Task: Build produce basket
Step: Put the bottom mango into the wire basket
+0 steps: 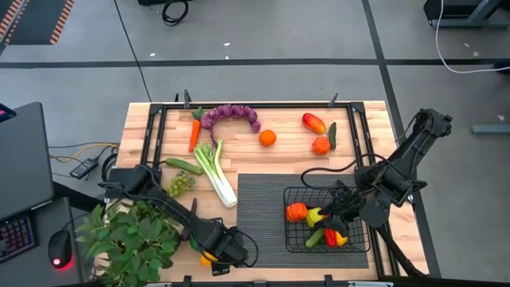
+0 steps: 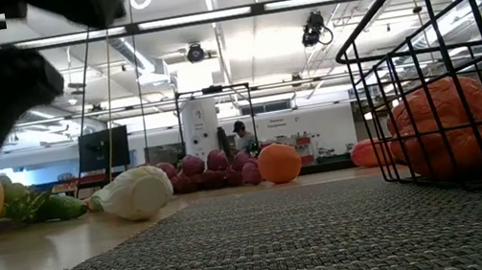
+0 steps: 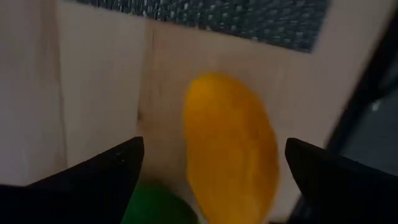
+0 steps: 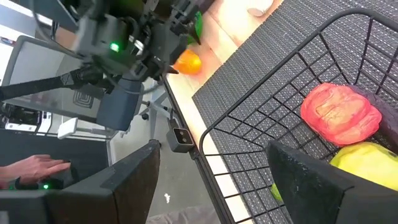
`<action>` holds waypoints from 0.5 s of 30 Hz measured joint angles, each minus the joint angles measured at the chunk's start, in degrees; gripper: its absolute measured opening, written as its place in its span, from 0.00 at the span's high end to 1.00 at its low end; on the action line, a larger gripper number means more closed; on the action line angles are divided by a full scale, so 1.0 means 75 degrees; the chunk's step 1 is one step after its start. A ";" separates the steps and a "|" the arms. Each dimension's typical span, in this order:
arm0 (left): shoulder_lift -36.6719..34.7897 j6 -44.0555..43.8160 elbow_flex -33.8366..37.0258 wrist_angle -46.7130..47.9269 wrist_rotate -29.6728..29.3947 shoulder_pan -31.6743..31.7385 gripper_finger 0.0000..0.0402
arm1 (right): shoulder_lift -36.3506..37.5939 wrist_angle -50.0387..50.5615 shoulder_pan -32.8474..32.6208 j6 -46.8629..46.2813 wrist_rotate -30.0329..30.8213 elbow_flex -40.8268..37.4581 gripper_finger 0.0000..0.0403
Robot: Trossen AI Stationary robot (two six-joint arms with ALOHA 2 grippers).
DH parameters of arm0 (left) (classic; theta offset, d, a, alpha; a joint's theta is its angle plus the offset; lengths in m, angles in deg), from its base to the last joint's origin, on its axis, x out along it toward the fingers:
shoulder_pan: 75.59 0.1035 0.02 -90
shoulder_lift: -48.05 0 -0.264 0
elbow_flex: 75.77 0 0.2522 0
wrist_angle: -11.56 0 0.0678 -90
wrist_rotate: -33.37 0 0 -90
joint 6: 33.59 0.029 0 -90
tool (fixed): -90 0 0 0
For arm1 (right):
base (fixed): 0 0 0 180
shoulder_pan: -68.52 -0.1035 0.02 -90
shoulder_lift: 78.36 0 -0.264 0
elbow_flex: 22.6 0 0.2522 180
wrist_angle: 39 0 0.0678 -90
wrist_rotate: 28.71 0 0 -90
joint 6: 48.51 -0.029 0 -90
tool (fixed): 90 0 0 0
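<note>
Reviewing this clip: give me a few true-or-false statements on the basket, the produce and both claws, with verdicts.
1. The basket sits on the dark ribbed mat. True.
2. The basket is empty. False: it holds several pieces, among them an orange-red one.
3. The left claw is open around a yellow piece on the wood near the table's front edge. True.
4. The leek is in the basket. False: it lies on the table.
5. The right claw is by the carrot. False: it is open at the basket.

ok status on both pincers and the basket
Left pincer open, straddling a yellow pepper at the table's near edge. Right pincer open above the basket, several pieces inside. Nothing blocking.
</note>
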State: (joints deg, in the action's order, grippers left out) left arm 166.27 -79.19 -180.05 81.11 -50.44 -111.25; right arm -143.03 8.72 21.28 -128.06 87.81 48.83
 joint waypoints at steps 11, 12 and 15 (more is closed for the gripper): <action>0.0447 0.0420 0.0006 0.0091 0.0006 0.0198 0.01 | 0.0000 0.0002 0.0000 -0.0035 -0.0002 0.0000 0.26; 0.0448 0.0494 0.0006 0.0099 0.0009 0.0222 0.01 | 0.0000 0.0002 0.0000 -0.0035 -0.0002 0.0000 0.26; 0.0448 0.0692 0.0006 0.0118 0.0009 0.0313 0.02 | 0.0000 0.0002 0.0000 -0.0052 -0.0012 0.0000 0.26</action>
State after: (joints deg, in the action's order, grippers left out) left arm 169.63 -74.00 -180.01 82.00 -50.37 -108.90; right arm -143.03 8.74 21.28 -128.45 87.72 48.83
